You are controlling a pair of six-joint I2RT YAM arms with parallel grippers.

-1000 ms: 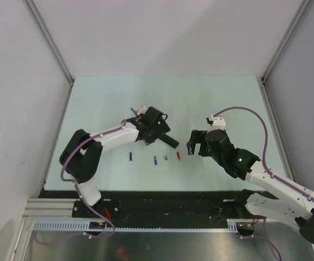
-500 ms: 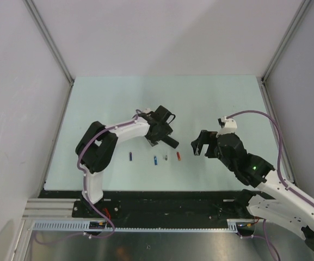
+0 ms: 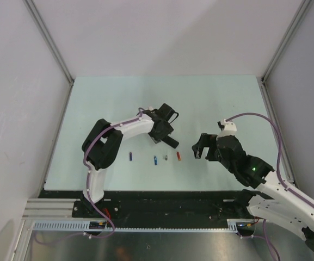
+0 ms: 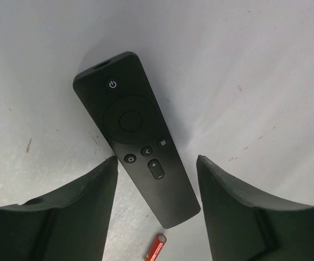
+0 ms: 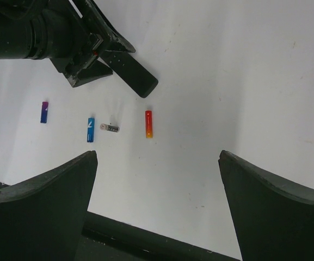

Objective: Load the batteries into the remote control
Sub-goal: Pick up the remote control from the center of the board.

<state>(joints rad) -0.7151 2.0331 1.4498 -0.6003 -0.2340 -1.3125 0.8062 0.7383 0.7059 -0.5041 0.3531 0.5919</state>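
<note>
Pale green tabletop [image 3: 211,98], white enclosure walls [image 3: 173,32] on three sides. I see my left gripper [image 4: 157,160] partly open, its jaws straddling the face-up remote control [image 4: 129,119] without clamping it. My right gripper [image 5: 158,155] gapes wide and holds nothing. Nearer than the remote, left to right, lie the dark blue battery [image 5: 44,111], lighter blue battery [image 5: 90,129], grey-silver battery [image 5: 110,128] and orange-red battery [image 5: 148,124].

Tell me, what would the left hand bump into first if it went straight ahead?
Probably the remote control, lying buttons-up straight ahead of the left hand, though how near is hard to tell.

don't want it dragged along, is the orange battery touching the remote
Apart. The right wrist view shows bare table between the orange battery and the end of the remote.
</note>
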